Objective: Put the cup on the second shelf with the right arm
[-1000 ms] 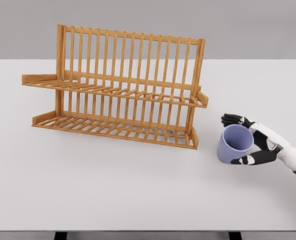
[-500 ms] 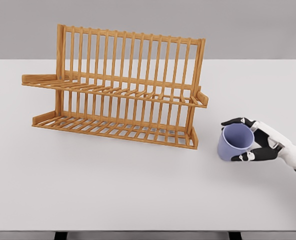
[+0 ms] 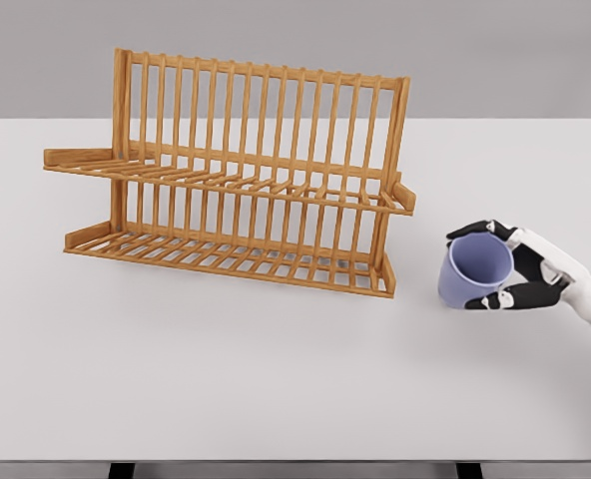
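A lilac cup (image 3: pixel 472 272) is held at the right of the table, its mouth tipped toward me. My right hand (image 3: pixel 505 264) is shut on it, dark fingers curled around the far side and thumb against the near side. The arm comes in from the right edge. The cup sits slightly above the tabletop, just right of the wooden two-tier dish rack (image 3: pixel 246 175). The rack's upper shelf (image 3: pixel 236 182) and its lower shelf (image 3: pixel 226 254) both hold nothing. The left arm does not show.
The white table (image 3: pixel 226 369) stretches around the rack, with its front edge at the bottom of the picture. The rack's tall slatted back stands behind both shelves. A grey wall lies beyond.
The right hand's fingers have closed around the cup. The cup has risen a little off the table and shifted slightly right.
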You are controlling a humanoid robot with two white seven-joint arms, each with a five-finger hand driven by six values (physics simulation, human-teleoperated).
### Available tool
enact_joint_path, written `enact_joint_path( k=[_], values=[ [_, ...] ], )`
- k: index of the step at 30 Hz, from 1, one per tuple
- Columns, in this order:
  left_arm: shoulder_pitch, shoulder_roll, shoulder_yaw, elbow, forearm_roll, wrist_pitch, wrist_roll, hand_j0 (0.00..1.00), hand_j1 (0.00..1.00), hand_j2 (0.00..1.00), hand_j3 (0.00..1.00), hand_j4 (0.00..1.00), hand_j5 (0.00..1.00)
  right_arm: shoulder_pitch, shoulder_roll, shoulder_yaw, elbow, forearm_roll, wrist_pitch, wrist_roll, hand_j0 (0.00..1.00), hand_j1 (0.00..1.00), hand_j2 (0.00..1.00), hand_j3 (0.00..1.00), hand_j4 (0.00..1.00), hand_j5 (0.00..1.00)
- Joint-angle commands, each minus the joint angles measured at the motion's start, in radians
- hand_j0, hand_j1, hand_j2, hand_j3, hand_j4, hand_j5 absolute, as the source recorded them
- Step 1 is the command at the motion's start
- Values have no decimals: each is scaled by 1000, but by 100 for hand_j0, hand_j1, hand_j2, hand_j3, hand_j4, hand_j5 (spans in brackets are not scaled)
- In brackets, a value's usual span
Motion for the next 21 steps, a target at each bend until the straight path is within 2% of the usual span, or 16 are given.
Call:
enact_joint_path(
  k=[1,21],
  values=[
    [0,0,0,0,0,0,0,100,100,100,100,100,100,0,-6,-17,-11,-10,1,1,62,62,62,62,62,62],
    [0,0,0,0,0,0,0,100,100,100,100,100,100,2,-26,-121,-82,-14,1,1,62,62,62,62,62,62]
  ],
)
